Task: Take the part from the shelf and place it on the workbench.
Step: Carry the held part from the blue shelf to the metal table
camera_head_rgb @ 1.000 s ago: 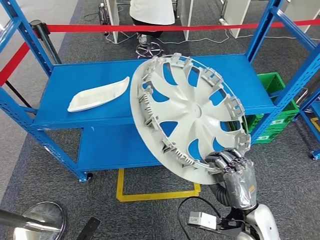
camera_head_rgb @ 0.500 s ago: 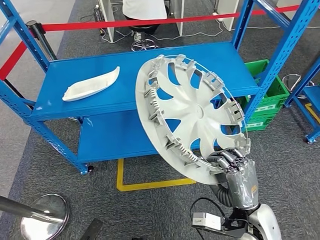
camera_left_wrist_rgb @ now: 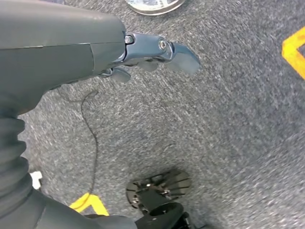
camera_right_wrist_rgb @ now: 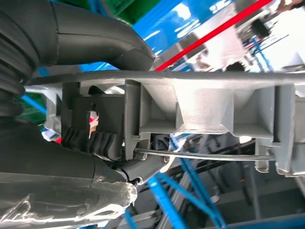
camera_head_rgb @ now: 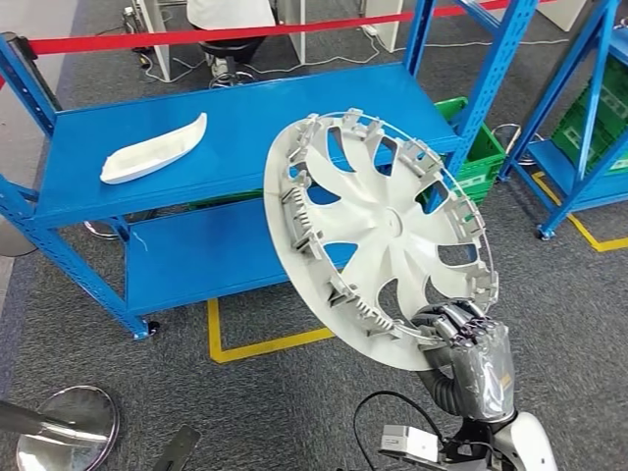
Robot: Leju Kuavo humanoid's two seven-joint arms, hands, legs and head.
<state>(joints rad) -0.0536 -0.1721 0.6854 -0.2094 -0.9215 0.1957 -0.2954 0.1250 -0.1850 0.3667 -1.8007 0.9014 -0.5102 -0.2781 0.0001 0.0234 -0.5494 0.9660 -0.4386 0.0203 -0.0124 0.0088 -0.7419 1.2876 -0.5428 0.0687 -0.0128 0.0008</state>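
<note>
A large white wheel cover [camera_head_rgb: 374, 231] with curved spokes and rim clips is held up in the air, tilted, in front of the blue shelf [camera_head_rgb: 244, 132]. My right hand [camera_head_rgb: 474, 348] grips its lower rim; the right wrist view shows the rim clips [camera_right_wrist_rgb: 201, 109] close against the thumb [camera_right_wrist_rgb: 104, 40]. My left hand [camera_left_wrist_rgb: 107, 47] hangs over grey carpet with nothing in it, its fingers [camera_left_wrist_rgb: 169, 50] stretched out.
A white elongated part [camera_head_rgb: 154, 149] lies on the shelf's top deck. Green crates [camera_head_rgb: 474, 157] sit beside the shelf, another blue rack [camera_head_rgb: 585, 108] stands at the right. Yellow floor tape [camera_head_rgb: 259, 343], a round stanchion base [camera_head_rgb: 67, 422] and a red barrier [camera_head_rgb: 148, 39] surround the spot.
The whole scene has slid left, so the camera has turned right. The wheel cover stays in my right hand, now further from the shelf.
</note>
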